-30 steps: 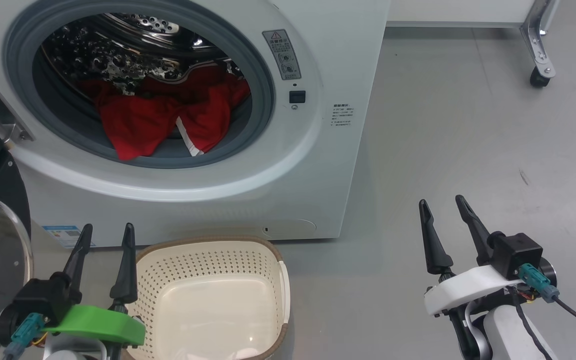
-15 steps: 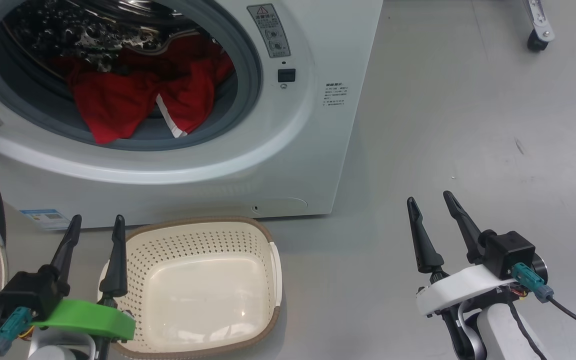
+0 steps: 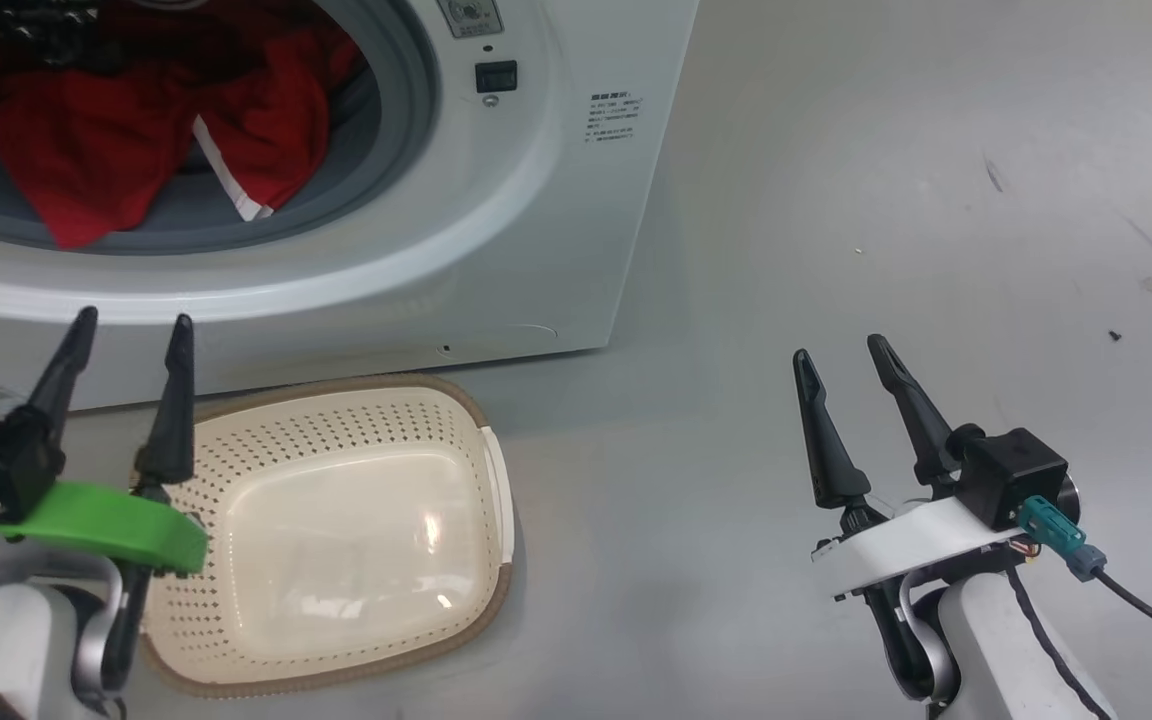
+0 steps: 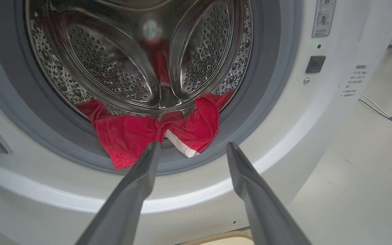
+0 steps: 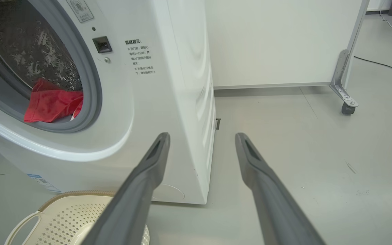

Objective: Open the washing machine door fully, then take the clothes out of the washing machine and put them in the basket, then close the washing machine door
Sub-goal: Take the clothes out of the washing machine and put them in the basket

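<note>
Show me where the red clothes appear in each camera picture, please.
Head view: clothes in the top left corner.
Left wrist view: clothes at centre, hanging over the grey gasket.
Right wrist view: clothes at left edge, mid-height.
Shared landmark: black square latch slot, right of the clothes.

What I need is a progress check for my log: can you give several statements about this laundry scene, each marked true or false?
1. The bright red clothes lie at the mouth of the studded steel drum of the white front-loading washing machine. True.
2. The cream perforated plastic basket holds a red garment. False: nothing lies in it.
3. The left gripper is clamped on the clothes. False: it is open, holds nothing and is near the basket.
4. The right gripper is open above the grey floor. True.
5. The basket stands on the floor before the machine. True.
</note>
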